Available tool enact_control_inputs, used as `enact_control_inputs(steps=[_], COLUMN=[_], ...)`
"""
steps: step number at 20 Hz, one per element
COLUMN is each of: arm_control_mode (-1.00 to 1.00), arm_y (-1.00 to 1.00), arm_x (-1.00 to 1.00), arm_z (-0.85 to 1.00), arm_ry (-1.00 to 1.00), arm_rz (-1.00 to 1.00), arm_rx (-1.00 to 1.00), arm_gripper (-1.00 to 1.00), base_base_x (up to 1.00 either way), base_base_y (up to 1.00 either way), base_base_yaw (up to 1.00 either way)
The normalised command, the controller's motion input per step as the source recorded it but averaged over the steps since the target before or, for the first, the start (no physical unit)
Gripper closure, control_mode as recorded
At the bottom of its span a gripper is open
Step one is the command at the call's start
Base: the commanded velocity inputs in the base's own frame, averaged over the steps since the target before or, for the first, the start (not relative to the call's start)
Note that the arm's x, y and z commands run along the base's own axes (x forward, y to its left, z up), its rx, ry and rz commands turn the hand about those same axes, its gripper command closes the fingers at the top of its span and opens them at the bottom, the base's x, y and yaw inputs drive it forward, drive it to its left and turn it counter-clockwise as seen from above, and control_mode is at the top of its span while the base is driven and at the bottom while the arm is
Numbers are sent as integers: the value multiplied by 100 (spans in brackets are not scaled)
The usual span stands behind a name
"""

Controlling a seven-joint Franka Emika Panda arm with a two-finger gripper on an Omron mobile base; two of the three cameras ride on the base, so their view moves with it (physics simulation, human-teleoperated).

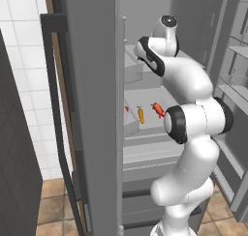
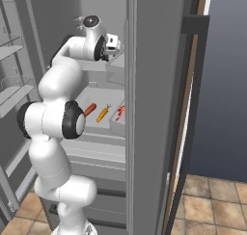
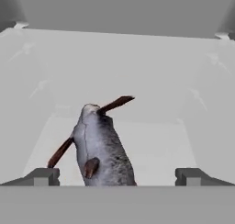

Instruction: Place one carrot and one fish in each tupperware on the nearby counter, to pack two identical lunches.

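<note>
A speckled grey fish (image 3: 98,149) with brown fins lies on a pale shelf floor inside the open fridge. My gripper (image 3: 118,177) stands open around its near end, one fingertip (image 3: 45,176) on each side, not closed on it. In the right base view the hand (image 2: 112,41) reaches in at the upper shelf. On the shelf below lie an orange carrot (image 1: 141,115) (image 2: 102,113), a red-orange carrot (image 2: 89,109) partly behind my arm, and a red fish (image 1: 158,109) (image 2: 120,112). The tupperware is out of view.
The open fridge door (image 1: 92,109) (image 2: 154,109) stands close beside the arm. Door racks (image 1: 232,85) line the other side. A grey box (image 1: 131,68) sits on the upper shelf. Shelf walls (image 3: 206,94) close in around the hand.
</note>
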Motion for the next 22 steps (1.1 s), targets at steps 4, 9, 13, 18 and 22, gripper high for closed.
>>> enact_control_inputs(steps=[4, 9, 13, 18, 22], arm_control_mode=[-100, -100, -100, -100, -100], arm_y=[0, 0, 1, 1, 2], arm_x=[46, 9, 0, 18, 8], arm_z=[-12, -42, -55, -59, -88], arm_ry=[0, 4, 5, 0, 5], arm_rz=[0, 0, 0, 0, 0], arm_rx=[0, 0, -1, 0, -2], arm_gripper=[-100, -100, -100, 100, 100], base_base_x=[0, 0, 0, 0, 0], base_base_y=[0, 0, 0, 0, 0], base_base_yaw=[0, 0, 0, 0, 0])
